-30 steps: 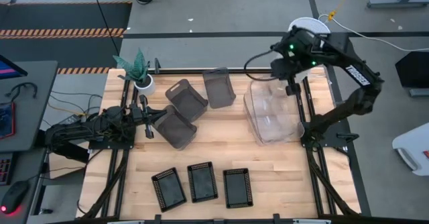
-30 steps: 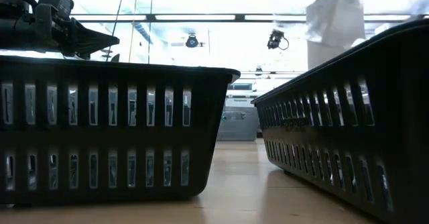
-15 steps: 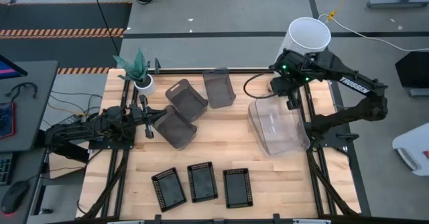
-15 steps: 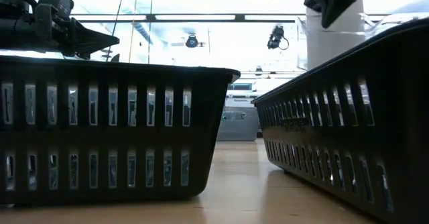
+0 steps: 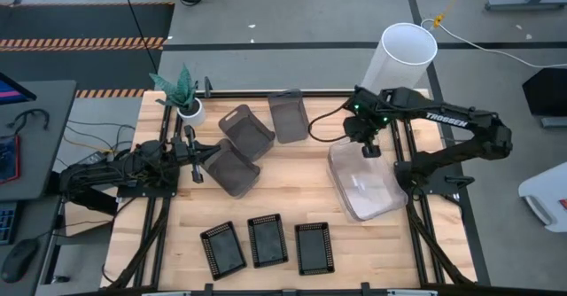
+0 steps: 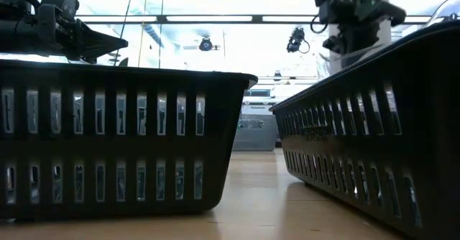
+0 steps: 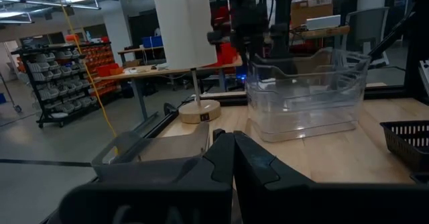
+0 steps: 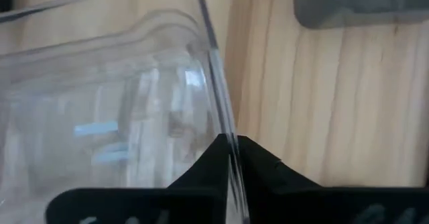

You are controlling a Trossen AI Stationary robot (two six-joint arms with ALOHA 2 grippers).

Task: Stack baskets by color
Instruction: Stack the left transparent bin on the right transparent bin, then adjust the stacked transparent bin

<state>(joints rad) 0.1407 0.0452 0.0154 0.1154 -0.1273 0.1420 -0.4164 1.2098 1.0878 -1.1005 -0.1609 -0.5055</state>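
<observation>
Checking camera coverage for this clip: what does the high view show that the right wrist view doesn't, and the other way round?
Only the high view: the three black mesh baskets in a row, the three grey baskets, the plant, the white cylinder and the left gripper parked at the table's left side.

Only the right wrist view: the right gripper with its fingertips pinching the clear basket's rim.

Both: the clear basket stack and the wooden table.

From desk level, 2 dark slotted baskets point(image 6: 122, 143) fill the view and hide the desk behind them; the nearer one point(image 6: 381, 132) is cut off at the edge. My right claw's point(image 8: 232, 158) wrist camera crops the clear bin point(image 8: 120, 103), so I cannot count its stacked layers.
</observation>
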